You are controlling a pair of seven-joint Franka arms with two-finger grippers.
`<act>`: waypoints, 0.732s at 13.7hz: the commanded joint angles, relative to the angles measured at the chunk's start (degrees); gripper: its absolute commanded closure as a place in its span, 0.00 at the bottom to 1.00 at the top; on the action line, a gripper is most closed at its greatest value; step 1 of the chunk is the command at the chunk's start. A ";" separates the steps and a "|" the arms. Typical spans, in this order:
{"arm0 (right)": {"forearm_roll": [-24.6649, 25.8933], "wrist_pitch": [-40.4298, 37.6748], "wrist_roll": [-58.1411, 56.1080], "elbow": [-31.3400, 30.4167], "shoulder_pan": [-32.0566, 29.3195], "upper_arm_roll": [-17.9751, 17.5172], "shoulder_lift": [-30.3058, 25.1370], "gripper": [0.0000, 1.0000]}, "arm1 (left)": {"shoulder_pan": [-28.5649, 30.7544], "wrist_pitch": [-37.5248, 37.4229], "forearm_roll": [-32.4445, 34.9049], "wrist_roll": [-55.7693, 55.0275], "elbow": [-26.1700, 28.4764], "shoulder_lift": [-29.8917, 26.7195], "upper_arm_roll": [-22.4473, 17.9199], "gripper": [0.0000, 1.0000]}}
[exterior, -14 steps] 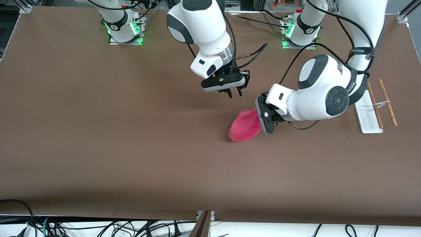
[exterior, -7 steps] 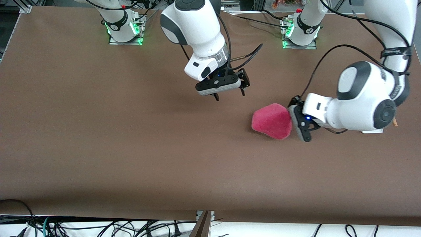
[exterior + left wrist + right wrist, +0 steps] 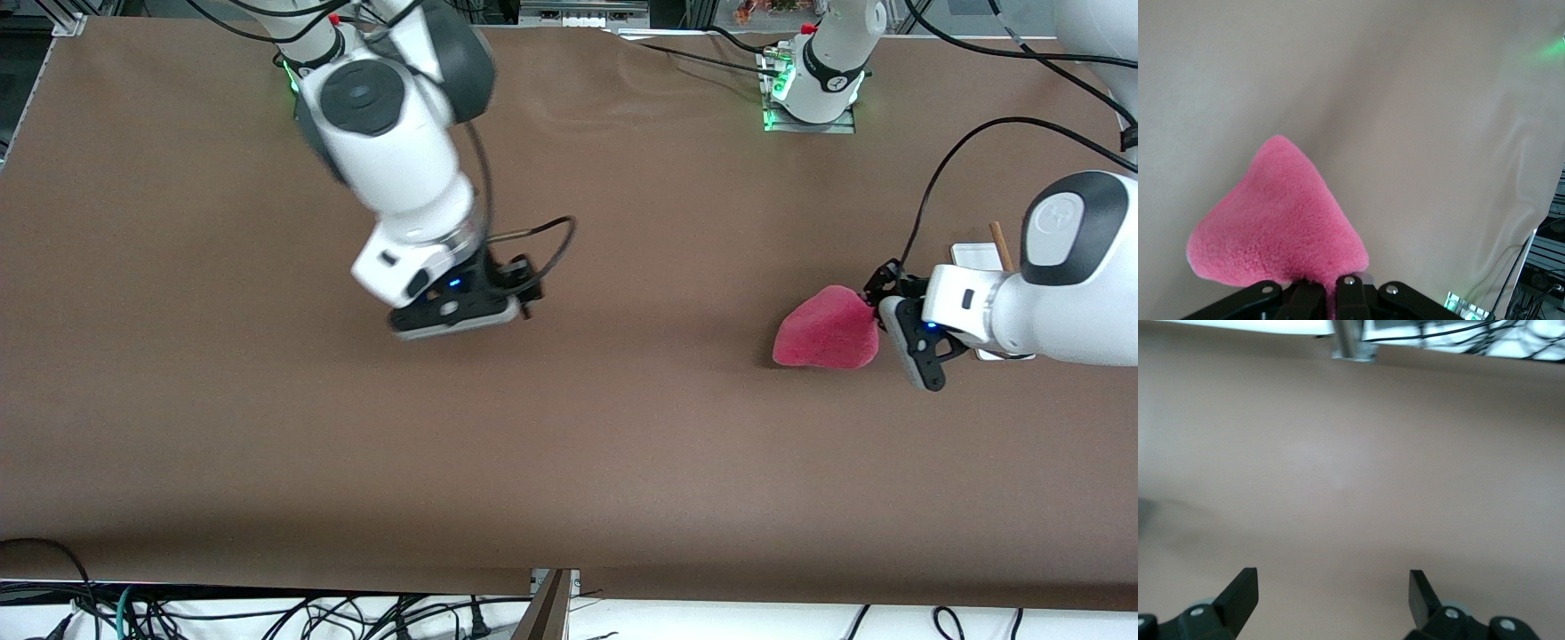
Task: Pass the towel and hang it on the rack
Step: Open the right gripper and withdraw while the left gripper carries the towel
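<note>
Your brown table fills the view, with cables along its near edge. Over it near the left arm's end, the left gripper pinches the fuzzy pink-red towel between closed jaws. That arm hides most of the white-based wooden-rod rack; only 1 rod tip shows. The right gripper hangs over bare table, jaws wide and holding nothing.

Fuzzy pink terry-cloth towel above a matt brown table; rack with a smooth white base and wooden rod.
</note>
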State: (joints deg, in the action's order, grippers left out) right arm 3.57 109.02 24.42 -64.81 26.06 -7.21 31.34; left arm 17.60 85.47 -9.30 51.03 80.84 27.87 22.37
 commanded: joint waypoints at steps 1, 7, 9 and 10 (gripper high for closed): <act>0.48 -4.15 -4.11 0.21 -4.68 -0.44 -1.02 0.00 | 3.84 -2.15 0.95 3.53 -0.15 -0.28 0.31 1.00; -0.22 -8.20 -18.94 0.03 -8.38 12.11 -5.40 0.00 | 11.66 -4.09 8.32 9.42 -0.15 0.52 0.39 1.00; -0.40 -10.39 -25.01 -1.71 -12.24 12.66 -7.68 0.00 | 14.90 -4.09 10.00 12.93 -0.15 0.95 0.39 1.00; -0.40 -10.84 -26.26 -3.55 -13.91 12.66 -9.52 0.00 | 16.40 -4.09 11.13 14.78 -0.15 1.04 0.39 1.00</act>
State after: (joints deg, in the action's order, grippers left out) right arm 3.56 99.53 1.65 -64.60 14.89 5.91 25.69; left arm 31.37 82.17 -0.49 61.98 80.99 28.61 21.94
